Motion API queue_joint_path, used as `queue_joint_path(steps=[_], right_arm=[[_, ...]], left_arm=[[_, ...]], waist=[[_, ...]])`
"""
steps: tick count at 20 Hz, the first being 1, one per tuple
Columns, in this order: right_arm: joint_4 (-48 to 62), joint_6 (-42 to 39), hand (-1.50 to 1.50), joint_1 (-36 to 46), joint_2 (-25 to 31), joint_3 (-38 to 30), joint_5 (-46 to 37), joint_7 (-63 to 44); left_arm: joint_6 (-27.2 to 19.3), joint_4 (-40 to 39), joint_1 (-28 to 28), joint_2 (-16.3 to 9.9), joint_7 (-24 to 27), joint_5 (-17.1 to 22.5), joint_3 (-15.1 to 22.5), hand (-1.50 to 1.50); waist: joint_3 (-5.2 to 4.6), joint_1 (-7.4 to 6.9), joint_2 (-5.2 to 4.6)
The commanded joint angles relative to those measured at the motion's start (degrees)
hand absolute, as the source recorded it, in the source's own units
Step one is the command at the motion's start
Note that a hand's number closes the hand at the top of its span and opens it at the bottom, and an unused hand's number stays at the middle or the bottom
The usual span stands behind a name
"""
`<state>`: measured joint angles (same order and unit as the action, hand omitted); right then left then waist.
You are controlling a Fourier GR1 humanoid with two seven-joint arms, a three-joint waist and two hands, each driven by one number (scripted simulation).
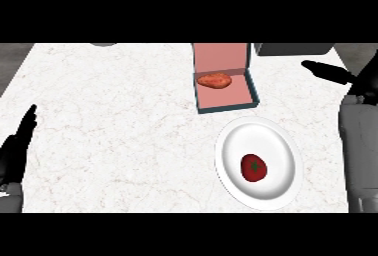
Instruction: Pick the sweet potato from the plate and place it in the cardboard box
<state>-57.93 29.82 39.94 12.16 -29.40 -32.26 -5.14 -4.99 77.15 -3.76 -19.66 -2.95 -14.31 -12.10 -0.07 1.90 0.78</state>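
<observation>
One sweet potato (215, 80) is seen, and it is lying inside the one cardboard box (251, 90), at about twelve o'clock on the counter (111, 125). The box is open, its lid flap raised toward the far edge. One white plate (232, 150) is set just below the box, at about four o'clock, near it but not touching. One red tomato (253, 167) is resting on that plate, slightly toward its near side. Two hands are counted. The right hand (328, 71) is held out at two o'clock, well apart from the box, fingers stretched straight and nothing gripped or touched. The left hand (18, 145) is seen at nine o'clock by the counter's edge, fingers straight and pointing up, nothing held. A dark object (295, 48) is glimpsed at one o'clock beside the box; what it is cannot be told.
</observation>
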Motion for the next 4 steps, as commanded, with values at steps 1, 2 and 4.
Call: queue_joint_path(steps=[1,2,4], right_arm=[[-13.3,-9.5,-1.50,-11.7,2.5,0.3,4.2,-1.7],[-16.3,-11.9,-1.50,-14.1,2.5,0.5,5.2,-2.9],[-23.0,-16.3,-1.50,-19.4,3.3,1.5,6.2,-4.9]], left_arm=[[0.1,4.4,2.3,0.0,-1.5,0.2,-0.2,0.00],[0.6,1.3,0.1,-1.1,-1.1,0.3,-1.1,0.00],[0.2,0.3,-0.7,-0.6,-0.5,-0.1,-0.7,0.00]], waist=[[0.05,0.07,0.14],[0.02,0.17,-0.08],[0.00,0.42,-0.12]])
